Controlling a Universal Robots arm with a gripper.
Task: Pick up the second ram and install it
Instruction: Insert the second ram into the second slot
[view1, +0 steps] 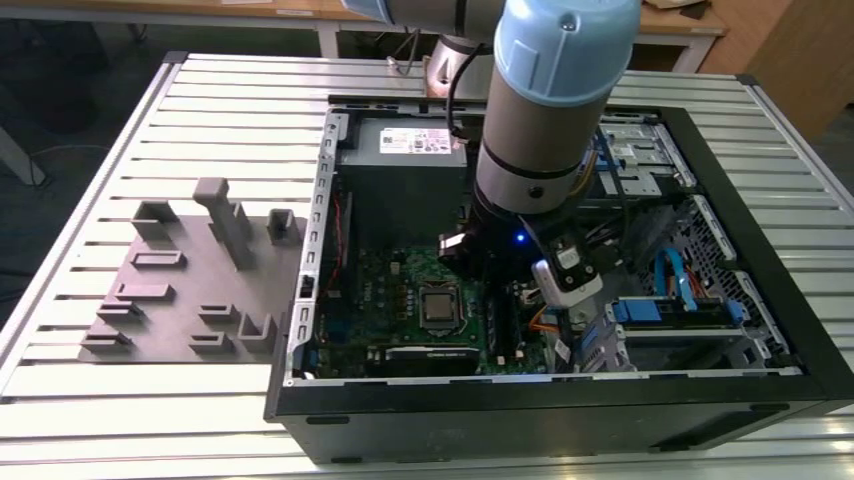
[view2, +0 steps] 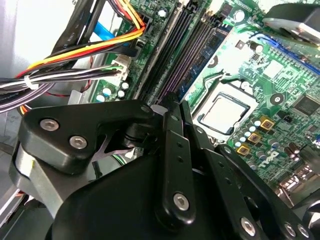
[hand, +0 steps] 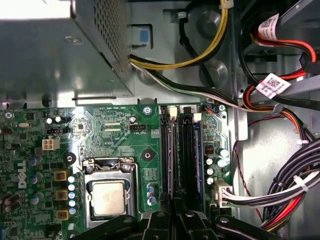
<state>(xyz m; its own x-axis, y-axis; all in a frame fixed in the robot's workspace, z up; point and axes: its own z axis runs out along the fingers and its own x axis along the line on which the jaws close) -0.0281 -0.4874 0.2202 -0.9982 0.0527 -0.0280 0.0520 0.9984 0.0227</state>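
End effector fingertips hidden low over memory slots.

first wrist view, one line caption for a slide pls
Robot hand poised over the memory slots beside the processor on the green motherboard.

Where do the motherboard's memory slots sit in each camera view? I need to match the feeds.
Exterior view: the memory slots run just to the exterior view's right of the processor.
Second wrist view: the memory slots lie between the processor and the wire bundle.
First wrist view: the memory slots lie between the processor and the wire bundle.
Shared landmark: the silver processor.
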